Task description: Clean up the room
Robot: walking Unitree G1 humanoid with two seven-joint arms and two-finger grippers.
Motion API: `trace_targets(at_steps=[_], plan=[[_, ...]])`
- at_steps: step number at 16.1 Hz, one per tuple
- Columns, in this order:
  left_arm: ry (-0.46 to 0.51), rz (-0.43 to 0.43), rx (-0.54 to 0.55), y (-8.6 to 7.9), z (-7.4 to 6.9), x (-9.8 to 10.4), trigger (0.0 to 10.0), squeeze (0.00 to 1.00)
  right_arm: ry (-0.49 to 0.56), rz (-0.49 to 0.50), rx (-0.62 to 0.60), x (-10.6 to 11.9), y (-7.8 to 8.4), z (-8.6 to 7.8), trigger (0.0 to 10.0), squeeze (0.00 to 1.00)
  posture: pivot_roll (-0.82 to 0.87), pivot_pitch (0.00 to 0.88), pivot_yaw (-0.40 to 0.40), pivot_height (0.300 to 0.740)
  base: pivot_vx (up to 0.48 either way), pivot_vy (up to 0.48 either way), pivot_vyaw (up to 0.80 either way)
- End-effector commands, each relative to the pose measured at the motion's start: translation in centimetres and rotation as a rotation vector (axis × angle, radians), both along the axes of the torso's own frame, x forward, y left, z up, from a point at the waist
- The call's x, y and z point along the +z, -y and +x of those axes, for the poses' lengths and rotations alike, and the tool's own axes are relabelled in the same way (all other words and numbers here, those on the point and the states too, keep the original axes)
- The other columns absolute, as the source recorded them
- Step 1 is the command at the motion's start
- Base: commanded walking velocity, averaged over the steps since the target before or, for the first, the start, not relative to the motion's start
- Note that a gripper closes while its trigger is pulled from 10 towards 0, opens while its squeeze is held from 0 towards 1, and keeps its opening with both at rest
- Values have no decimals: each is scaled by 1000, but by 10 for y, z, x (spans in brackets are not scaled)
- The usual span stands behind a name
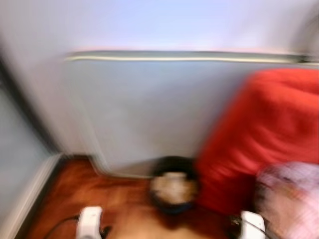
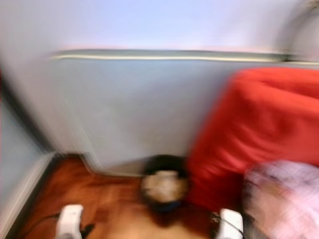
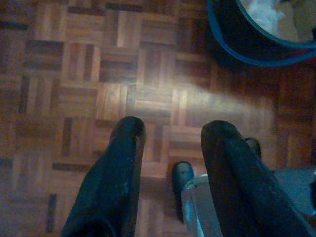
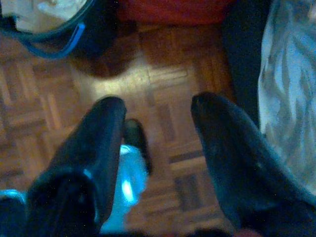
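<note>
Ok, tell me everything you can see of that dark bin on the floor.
The bin is round and dark, with a blue rim and what looks like a blue handle in the wrist views. It stands on the parquet floor at the foot of the pale panel, beside the red bedding. Pale crumpled stuff lies inside. The head views are blurred.

Parquet floor (image 3: 74,74), pale wall (image 1: 164,25), light blue upright panel (image 1: 149,114), white baseboard (image 1: 30,194)

We see a glossy reddish-brown wood parquet floor (image 3: 98,74), soft red cloth bedding (image 1: 269,129) and a dark blue-rimmed plastic bin (image 3: 256,39).
</note>
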State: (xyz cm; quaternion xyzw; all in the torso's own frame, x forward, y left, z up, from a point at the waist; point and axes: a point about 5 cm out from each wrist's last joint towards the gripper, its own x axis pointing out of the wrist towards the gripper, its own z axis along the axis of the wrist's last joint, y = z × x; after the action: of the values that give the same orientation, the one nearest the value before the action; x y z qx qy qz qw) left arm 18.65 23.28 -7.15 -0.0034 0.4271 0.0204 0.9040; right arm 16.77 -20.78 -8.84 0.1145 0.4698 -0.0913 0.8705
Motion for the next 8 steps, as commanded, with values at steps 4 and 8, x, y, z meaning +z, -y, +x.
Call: trace_targets(at_steps=[4,8], plan=[[-16,-4,-30,7,1,-2,10000,0,-19,-13,-10,-1,6,-4,10000,0,-63,0,12,740,0,0,-800],[-19,-5,-26,6,-1,-2,10000,0,-21,-14,-5,-1,6,-5,10000,0,-68,0,16,740,0,0,-800]])
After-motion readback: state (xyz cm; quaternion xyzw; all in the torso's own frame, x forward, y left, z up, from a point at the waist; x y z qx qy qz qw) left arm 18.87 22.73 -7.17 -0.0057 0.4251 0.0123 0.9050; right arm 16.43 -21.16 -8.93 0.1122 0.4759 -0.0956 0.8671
